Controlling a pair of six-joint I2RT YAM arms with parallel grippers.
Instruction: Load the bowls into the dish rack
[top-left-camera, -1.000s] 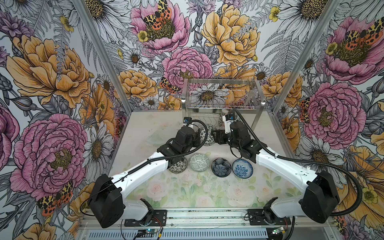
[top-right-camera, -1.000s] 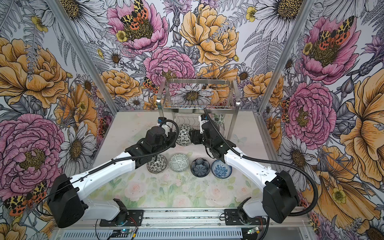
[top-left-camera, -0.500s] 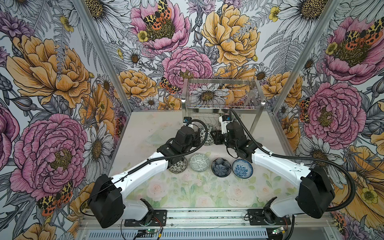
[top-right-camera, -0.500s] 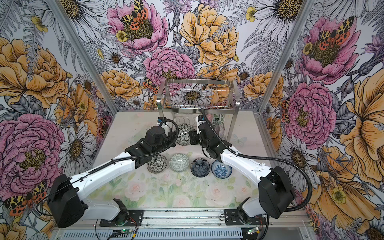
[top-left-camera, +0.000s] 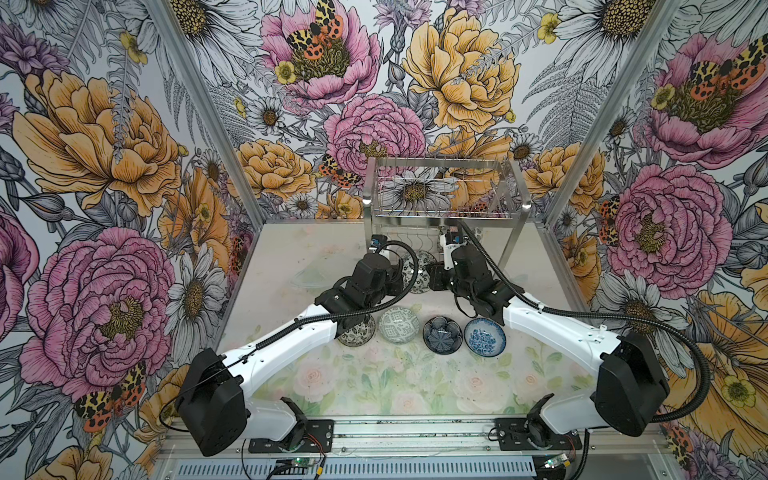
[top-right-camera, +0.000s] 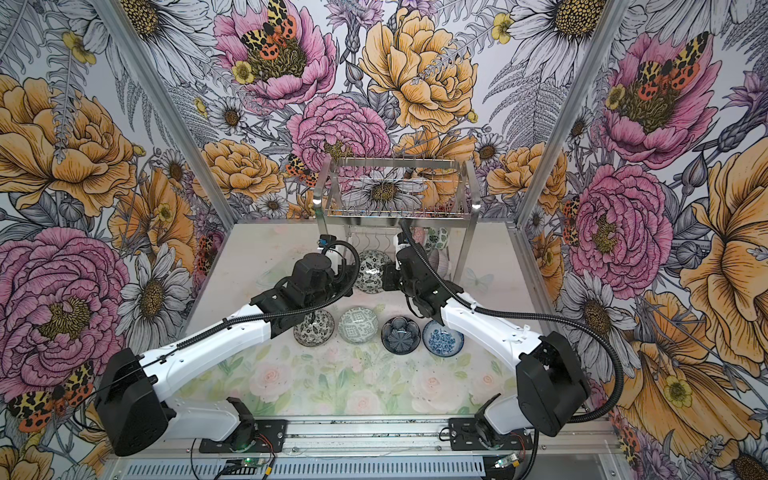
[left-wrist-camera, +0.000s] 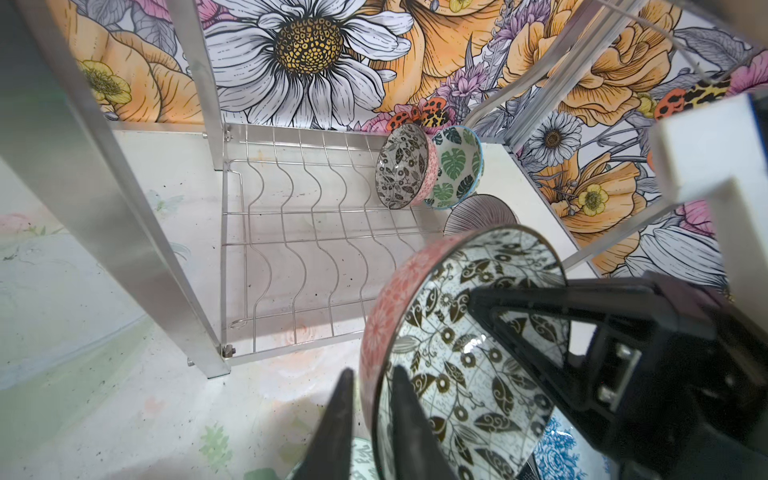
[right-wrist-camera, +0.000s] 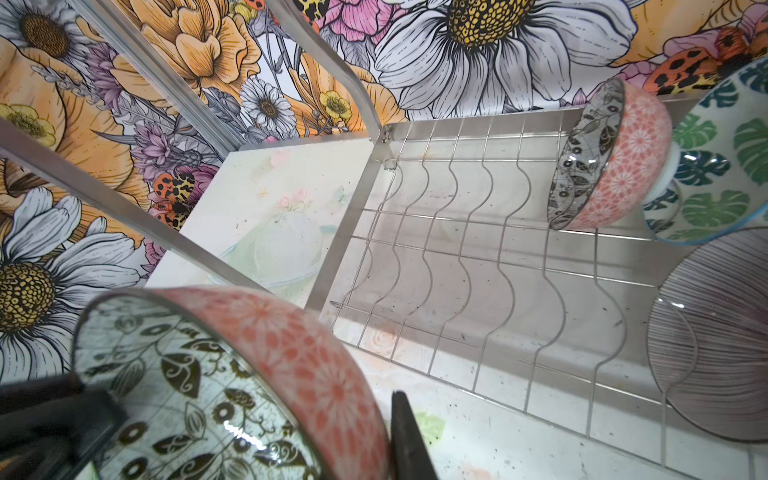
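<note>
the pink-walled bowl (top-left-camera: 417, 272), black-and-white leaves inside, stands on edge between the two claws, its hollow turned back toward the arms; the right claw (right-wrist-camera: 384, 415) is clenched on its wall, one finger (right-wrist-camera: 405, 436) flat against the pink outside, the other lost behind the wall; the left claw (left-wrist-camera: 372, 374) straddles the opposite rim with its jaws slackened, a sliver of light showing between the outer finger (left-wrist-camera: 338, 419) and the wall in the left wrist view, so it is released rather than gripping; just ahead of both claws stands the dish rack (top-left-camera: 444, 195), and the bowl sits just short of its wavy lower shelf (left-wrist-camera: 291, 232); whether the bowl's lower edge touches the table (top-left-camera: 374, 386) i cannot tell; beyond the right claw, at that end of the shelf, three bowls stand on edge: a leaf-lined pink bowl (left-wrist-camera: 401, 166) touching a green leaf bowl (left-wrist-camera: 455, 166), and a striped bowl (left-wrist-camera: 482, 214) nearer the claw; behind the claws, toward the arm bases, four bowls sit upright in a row on the table: a black-and-white floral bowl (top-left-camera: 355, 332) partly under the left arm, a pale geometric bowl (top-left-camera: 399, 327), a dark petal bowl (top-left-camera: 442, 334) and a blue floral bowl (top-left-camera: 485, 336), the last just beside the right arm
</note>
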